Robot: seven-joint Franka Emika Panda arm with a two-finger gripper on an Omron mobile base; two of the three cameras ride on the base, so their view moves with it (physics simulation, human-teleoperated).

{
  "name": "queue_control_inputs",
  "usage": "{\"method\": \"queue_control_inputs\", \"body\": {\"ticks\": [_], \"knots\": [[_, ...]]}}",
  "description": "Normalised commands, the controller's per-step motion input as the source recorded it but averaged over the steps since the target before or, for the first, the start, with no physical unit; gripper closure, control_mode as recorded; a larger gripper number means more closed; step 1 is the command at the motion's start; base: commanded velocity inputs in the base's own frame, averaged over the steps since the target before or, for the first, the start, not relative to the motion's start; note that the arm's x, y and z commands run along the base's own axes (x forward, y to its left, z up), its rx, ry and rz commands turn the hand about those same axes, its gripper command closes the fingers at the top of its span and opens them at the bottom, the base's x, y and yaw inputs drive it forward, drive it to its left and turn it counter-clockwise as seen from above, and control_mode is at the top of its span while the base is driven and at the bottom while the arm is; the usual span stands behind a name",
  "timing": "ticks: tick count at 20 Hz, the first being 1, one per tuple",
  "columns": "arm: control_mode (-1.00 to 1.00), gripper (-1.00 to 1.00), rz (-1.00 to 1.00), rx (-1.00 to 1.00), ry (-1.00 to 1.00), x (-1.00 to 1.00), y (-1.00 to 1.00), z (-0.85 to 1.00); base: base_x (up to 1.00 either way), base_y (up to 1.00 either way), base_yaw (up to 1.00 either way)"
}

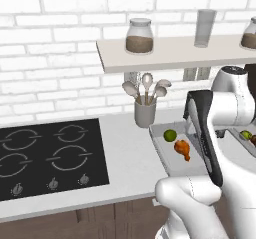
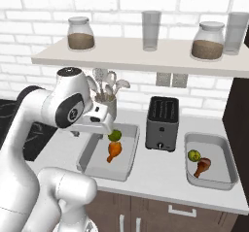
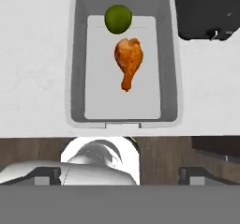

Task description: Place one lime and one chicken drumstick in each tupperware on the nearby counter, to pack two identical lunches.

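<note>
Counter: you have the long pale worktop running under the whole scene; the black cooktop is set into it, well off to the side of the gripper.
Arm: you see it bent at the elbow, forearm reaching out over the counter, with the hand facing straight down above the near tupperware.
Near tupperware: directly below the gripper; it holds one lime and one chicken drumstick.
Far tupperware: well apart from the gripper, on the other side of the black toaster; it also holds a lime and a drumstick, touching each other.
Utensil cup: just behind the near tupperware against the wall, with spoons standing in it.
Drumstick in near tupperware: lies flat at the tray's middle; its long axis runs along the tray's length, thick meaty end toward the wall and the lime, thin bone end toward the counter's front edge.
Lime in near tupperware: sits at the wall end of the tray, just beside the drumstick's thick end.
Gripper: your jaws stand wide apart and empty, hanging above the tray and touching nothing.
</note>
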Motion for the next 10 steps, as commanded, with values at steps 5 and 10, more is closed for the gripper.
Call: {"method": "queue_control_inputs", "body": {"ticks": [5,10], "knots": [[-1.0,-1.0,0.0,0.01,-0.45,-0.53,-0.04,0.98,0.0,0.0,0.0],[-1.0,-1.0,0.0,0.0,-0.12,-0.81,0.02,0.68,0.0,0.0,0.0]]}}
